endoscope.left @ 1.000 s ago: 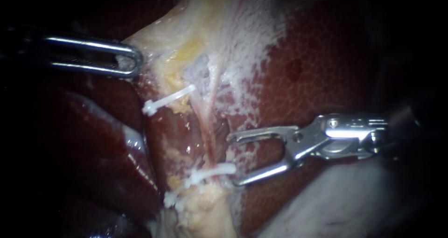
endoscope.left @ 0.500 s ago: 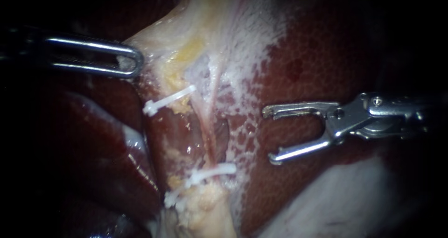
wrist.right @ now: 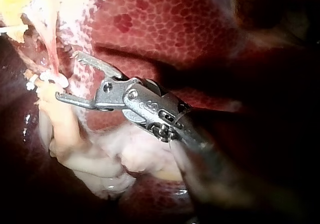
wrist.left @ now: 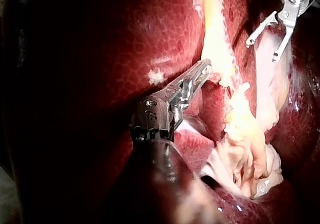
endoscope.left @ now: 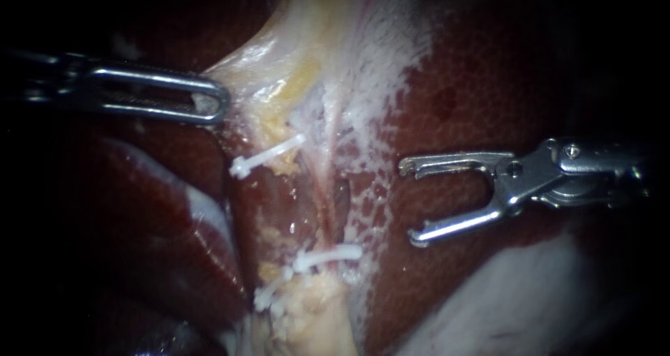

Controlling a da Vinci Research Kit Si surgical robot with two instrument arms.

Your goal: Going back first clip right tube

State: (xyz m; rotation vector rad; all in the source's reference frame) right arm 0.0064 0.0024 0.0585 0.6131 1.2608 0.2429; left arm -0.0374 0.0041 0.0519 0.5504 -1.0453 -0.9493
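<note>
The right instrument [endoscope.left: 412, 202] hangs over the liver [endoscope.left: 481, 77] with its jaws spread wide and nothing between them. Ahead of its lower jaw, apart from it, a white clip [endoscope.left: 328, 256] sits across the thin pink tube [endoscope.left: 322, 195] — the tube runs past the tips of both jaws and touches neither. Farther ahead of the upper jaw lies a second clip [endoscope.left: 269, 157]. The left instrument [endoscope.left: 218, 106] has its jaws clenched on the edge of the pale tissue [endoscope.left: 279, 56] — well apart from the right instrument.
</note>
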